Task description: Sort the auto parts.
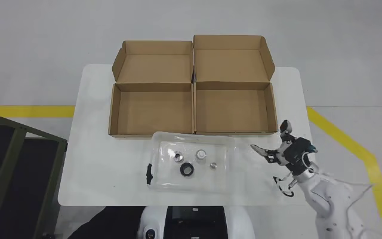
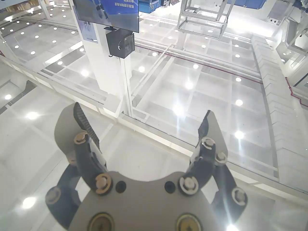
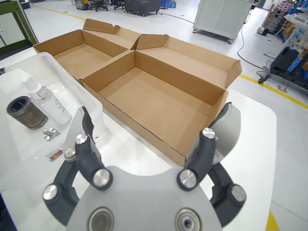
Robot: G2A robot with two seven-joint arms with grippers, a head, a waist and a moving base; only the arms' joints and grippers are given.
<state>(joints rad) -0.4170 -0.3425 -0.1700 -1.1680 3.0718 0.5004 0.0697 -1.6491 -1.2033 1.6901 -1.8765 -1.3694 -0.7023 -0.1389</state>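
Lying on the white surface, upper centre of the top view: two open cardboard boxes side by side, left box and right box. Just below them, a clear tray holding the auto parts: black bushing, metal disc, small bottle, tiny metal piece. All around, grey floor with a yellow line. Hovering at lower right beside the tray, right gripper, fingers spread, holding nothing. Pointing up at the ceiling, left gripper, likewise wide apart and empty.
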